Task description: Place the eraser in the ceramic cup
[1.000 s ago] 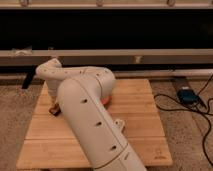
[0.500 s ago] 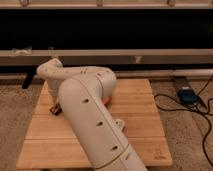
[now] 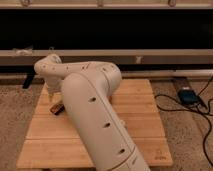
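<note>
The robot's thick white arm (image 3: 95, 120) rises from the 6 o'clock edge of the view, bends at a rounded elbow near the middle and reaches out toward 9 o'clock. There its wrist turns downward over the wooden tabletop (image 3: 145, 115). The end effector (image 3: 53, 98) hangs from that wrist, pointing down at the tabletop's 9 o'clock side with its fingers apart. The eraser (image 3: 57, 108), a small dark bar, lies flat on the wood a little way below the end effector's tip, at its 5 o'clock. The fingers do not touch it. Off the tabletop at 3 o'clock, a small dark box (image 3: 187, 95) sits on the speckled carpet (image 3: 15, 115) with black cables (image 3: 202, 107) curling around it.
</note>
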Controlling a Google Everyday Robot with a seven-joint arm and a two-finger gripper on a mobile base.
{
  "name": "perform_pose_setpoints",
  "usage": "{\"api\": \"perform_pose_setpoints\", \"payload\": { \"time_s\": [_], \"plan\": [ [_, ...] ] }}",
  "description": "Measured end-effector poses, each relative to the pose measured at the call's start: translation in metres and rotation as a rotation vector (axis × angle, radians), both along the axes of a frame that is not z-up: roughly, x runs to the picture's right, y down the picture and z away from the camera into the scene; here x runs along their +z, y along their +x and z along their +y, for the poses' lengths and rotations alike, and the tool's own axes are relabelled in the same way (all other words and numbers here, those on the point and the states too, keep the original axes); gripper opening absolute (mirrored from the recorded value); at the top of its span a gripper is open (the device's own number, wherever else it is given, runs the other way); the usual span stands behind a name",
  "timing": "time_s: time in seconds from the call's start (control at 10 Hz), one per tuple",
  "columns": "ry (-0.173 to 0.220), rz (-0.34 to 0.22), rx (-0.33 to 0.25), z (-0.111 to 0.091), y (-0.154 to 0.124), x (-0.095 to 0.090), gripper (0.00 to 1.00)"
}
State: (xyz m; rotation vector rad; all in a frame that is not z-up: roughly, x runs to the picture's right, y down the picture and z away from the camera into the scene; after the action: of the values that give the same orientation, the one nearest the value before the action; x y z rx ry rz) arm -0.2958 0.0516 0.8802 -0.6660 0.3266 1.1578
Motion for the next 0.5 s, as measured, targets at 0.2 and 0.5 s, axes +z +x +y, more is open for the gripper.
{"api": "perform_pose_setpoints", "payload": {
  "time_s": [0.2,0.5],
  "plan": [
    [0.017,0.010,0.010,-0.003,-0.005,0.002,0.65],
    [0.031,0.014,0.010,-0.005,-0.015,0.012,0.65]
  ]
}}
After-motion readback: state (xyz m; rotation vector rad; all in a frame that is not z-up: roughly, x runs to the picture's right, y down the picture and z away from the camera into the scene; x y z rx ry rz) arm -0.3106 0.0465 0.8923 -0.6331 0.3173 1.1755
